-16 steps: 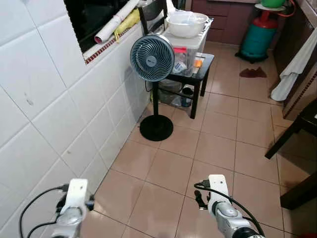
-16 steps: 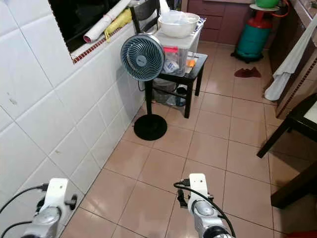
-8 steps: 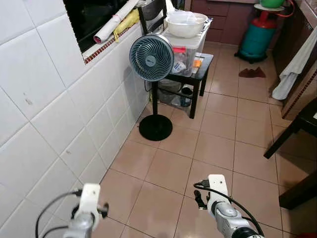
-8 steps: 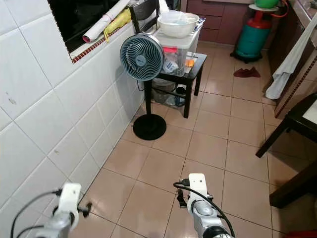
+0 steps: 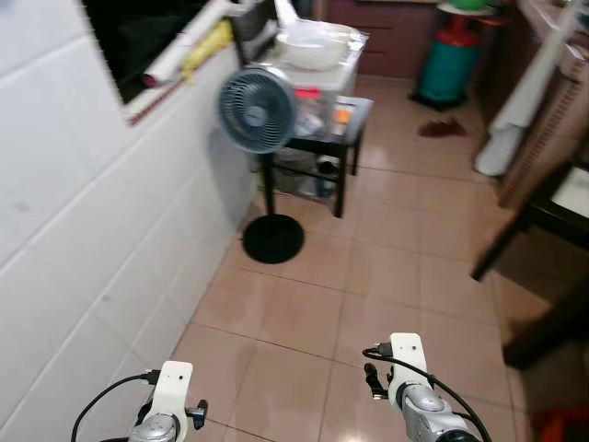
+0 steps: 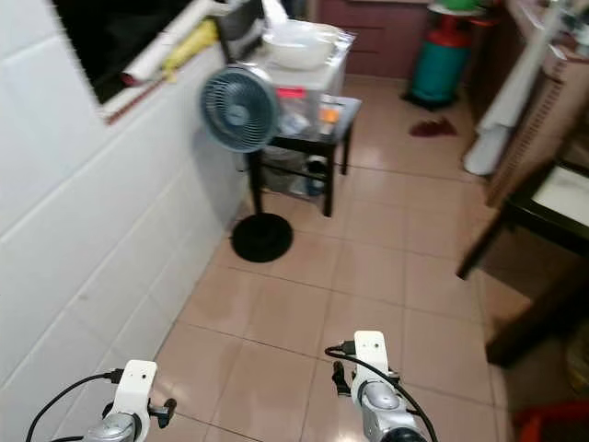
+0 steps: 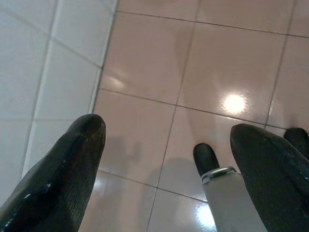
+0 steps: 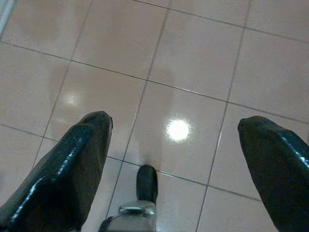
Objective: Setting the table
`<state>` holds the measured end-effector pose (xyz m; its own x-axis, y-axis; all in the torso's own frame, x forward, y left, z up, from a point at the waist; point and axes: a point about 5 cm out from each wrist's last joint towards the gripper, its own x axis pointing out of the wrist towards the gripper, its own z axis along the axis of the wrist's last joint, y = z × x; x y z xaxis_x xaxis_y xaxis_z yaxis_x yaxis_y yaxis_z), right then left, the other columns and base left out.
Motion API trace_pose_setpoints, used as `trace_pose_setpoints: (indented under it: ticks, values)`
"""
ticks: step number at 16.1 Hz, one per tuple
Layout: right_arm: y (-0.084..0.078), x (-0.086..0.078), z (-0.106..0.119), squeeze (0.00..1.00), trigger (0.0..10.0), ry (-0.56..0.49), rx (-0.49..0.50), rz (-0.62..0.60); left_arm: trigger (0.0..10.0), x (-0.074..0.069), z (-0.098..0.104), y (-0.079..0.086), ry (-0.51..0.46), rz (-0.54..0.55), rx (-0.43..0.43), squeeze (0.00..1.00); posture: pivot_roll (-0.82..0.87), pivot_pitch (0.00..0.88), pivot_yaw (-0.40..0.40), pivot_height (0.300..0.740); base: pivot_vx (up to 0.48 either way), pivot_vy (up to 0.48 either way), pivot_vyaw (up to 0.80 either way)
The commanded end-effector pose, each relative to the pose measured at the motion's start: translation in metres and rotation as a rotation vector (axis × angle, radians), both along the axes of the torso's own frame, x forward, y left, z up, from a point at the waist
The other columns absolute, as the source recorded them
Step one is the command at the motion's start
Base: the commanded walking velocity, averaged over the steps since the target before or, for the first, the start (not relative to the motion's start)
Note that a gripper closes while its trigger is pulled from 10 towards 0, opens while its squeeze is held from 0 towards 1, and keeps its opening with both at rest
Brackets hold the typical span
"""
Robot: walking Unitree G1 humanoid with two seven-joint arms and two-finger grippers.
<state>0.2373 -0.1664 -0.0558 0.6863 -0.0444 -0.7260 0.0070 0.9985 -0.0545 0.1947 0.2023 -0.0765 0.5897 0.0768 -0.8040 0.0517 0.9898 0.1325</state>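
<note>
My left gripper [image 7: 169,130] is open over the pinkish floor tiles, close to the white tiled wall [image 5: 83,212], with nothing between its fingers. My right gripper [image 8: 176,123] is open too, above bare tiles. Both arms, left arm [image 5: 170,405] and right arm [image 5: 409,382], hang low at the bottom of the eye views. A dark table [image 5: 552,198] stands at the right edge. Far ahead, a white bowl [image 5: 308,46] rests on a clear plastic box [image 5: 317,97] on a small black chair.
A standing fan [image 5: 258,110] with a round black base [image 5: 273,238] is by the wall on the left. A green gas cylinder [image 5: 448,64] stands at the back and a white cloth [image 5: 515,110] hangs at the right. Open floor lies between the fan and the dark table.
The whole picture has shifted and blurred, so the camera has moved; more of the dark table shows at the right. My left arm has swung inward from the wall.
</note>
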Motion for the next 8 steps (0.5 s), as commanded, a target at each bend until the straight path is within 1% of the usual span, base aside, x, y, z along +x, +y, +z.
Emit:
trace_pose_setpoints:
  ticks: [1,6,8]
  values:
    - [0.0002,-0.0015,-0.0011,0.0,10.0,0.008,0.007,-0.009,10.0,-0.0041,-0.0018,0.0019,0.02,-0.015,-0.004,0.0,-0.06,0.015,0.051,0.74,0.0,0.0,-0.8]
    - [0.0,-0.0018,-0.0012,0.0,10.0,0.009,0.003,-0.009,10.0,-0.0066,-0.0034,-0.0006,0.027,-0.026,-0.012,0.0,-0.06,0.013,0.052,0.74,0.0,0.0,-0.8]
    - [-0.0004,-0.0009,-0.0006,0.0,10.0,0.006,0.0,-0.009,10.0,-0.0069,-0.0042,-0.0043,0.03,-0.035,-0.014,0.0,-0.06,0.013,0.052,0.74,0.0,0.0,-0.58]
